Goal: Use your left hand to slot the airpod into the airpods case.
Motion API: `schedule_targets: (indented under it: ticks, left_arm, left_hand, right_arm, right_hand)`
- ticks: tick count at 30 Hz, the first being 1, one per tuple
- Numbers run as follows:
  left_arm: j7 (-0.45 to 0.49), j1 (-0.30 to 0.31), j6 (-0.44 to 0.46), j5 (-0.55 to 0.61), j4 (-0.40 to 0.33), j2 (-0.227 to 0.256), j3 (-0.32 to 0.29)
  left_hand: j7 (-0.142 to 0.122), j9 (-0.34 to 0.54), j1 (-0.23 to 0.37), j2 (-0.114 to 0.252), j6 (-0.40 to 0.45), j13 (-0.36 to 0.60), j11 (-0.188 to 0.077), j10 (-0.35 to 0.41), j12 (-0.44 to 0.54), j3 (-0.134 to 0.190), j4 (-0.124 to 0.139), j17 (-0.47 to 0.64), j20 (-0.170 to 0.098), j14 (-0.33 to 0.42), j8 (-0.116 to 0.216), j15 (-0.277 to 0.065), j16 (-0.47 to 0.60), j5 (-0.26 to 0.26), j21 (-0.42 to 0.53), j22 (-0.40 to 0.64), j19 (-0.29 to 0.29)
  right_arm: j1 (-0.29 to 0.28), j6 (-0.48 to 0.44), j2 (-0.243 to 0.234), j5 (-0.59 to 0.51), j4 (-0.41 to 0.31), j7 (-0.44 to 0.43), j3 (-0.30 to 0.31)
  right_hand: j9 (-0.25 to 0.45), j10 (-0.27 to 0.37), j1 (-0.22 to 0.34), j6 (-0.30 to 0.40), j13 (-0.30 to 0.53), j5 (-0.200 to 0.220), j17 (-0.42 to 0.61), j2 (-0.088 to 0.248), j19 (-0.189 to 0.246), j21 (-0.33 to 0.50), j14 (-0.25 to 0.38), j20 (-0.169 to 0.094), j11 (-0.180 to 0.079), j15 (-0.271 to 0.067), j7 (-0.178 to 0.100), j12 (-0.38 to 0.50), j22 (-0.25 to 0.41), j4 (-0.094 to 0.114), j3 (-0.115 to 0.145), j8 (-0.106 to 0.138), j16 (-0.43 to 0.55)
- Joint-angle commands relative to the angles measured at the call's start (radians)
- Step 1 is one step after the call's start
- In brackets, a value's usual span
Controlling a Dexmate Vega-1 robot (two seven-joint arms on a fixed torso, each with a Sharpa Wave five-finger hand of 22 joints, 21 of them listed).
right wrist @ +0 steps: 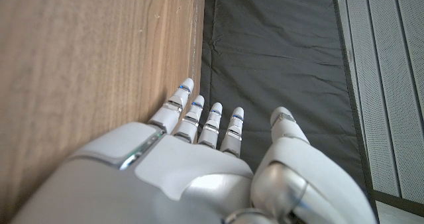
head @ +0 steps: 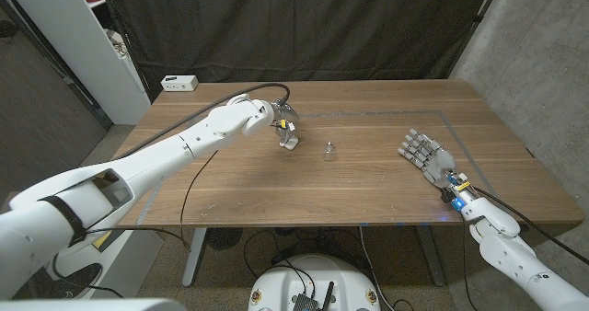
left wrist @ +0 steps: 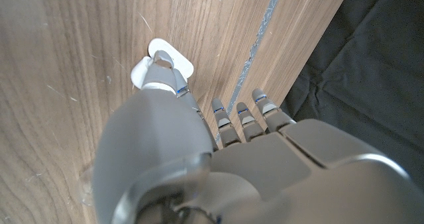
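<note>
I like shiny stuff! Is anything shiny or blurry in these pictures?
Head view: dim and even, with a small blue light glowing on the right hand's wrist. Left wrist view: the left hand is close and blurry, while the white case looks bright. Right wrist view: soft shine on the hand's back.

- The head view is evenly and moderately lit; the brown wooden bench (head: 368, 178) shows clear grain, with no harsh glare.
- Shadows on it are soft and short, and the black curtain behind it stays dark and nearly featureless.
- A small blue light glows at the wrist of the grey right hand (head: 425, 152).
- In the left wrist view, the near grey shell of the left hand (left wrist: 199, 164) is soft and out of focus, while the wood grain beyond is sharp.
- The right wrist view is bright, with pale sheen on the hand's shell.
</note>
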Motion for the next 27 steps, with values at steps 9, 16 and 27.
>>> schedule_targets:
  ticks: [9, 16, 27]
  left_arm:
    - [-0.026, 0.047, 0.033, -0.005, -0.076, 0.009, -0.011]
    - [-0.039, 0.070, 0.053, 0.008, -0.110, 0.021, -0.023]
    - [-0.026, 0.102, 0.068, 0.016, -0.151, 0.037, -0.053]
  left_hand:
    - [-0.014, 0.000, -0.025, -0.015, -0.053, 0.003, 0.006, -0.001, -0.005, -0.019, 0.004, 0.002, -0.009, 0.015, -0.023, -0.105, 0.000, -0.006, 0.009, 0.002, -0.001]
    - [-0.018, -0.003, -0.037, -0.026, -0.058, 0.004, 0.004, -0.002, -0.006, -0.027, 0.006, 0.003, -0.008, 0.017, -0.028, -0.101, 0.001, -0.005, 0.008, 0.003, -0.002]
    - [-0.010, -0.006, -0.047, -0.023, -0.054, 0.007, 0.007, 0.004, -0.004, -0.030, 0.010, 0.004, -0.004, 0.031, -0.030, -0.098, 0.006, -0.003, 0.011, 0.003, 0.002]
  right_arm:
    - [-0.009, 0.016, 0.000, 0.015, 0.012, 0.057, 0.007]
    - [0.002, 0.014, 0.003, 0.017, 0.024, 0.085, 0.002]
    - [0.025, 0.013, 0.008, 0.019, 0.049, 0.127, -0.007]
  right_hand:
    - [0.002, 0.007, -0.006, 0.007, 0.005, 0.006, 0.001, 0.004, 0.002, 0.006, 0.004, 0.008, 0.002, -0.098, -0.021, 0.003, 0.004, -0.002, 0.009, 0.001, -0.001]
    - [0.003, 0.006, -0.002, 0.013, 0.005, 0.006, 0.001, 0.009, 0.000, 0.006, 0.004, 0.009, 0.001, -0.098, -0.023, 0.002, 0.004, -0.004, 0.014, 0.003, -0.001]
    - [0.003, 0.009, 0.003, 0.019, 0.005, 0.006, 0.002, 0.017, -0.002, 0.005, 0.003, 0.009, 0.002, -0.100, -0.024, 0.003, 0.004, -0.006, 0.019, 0.004, 0.001]
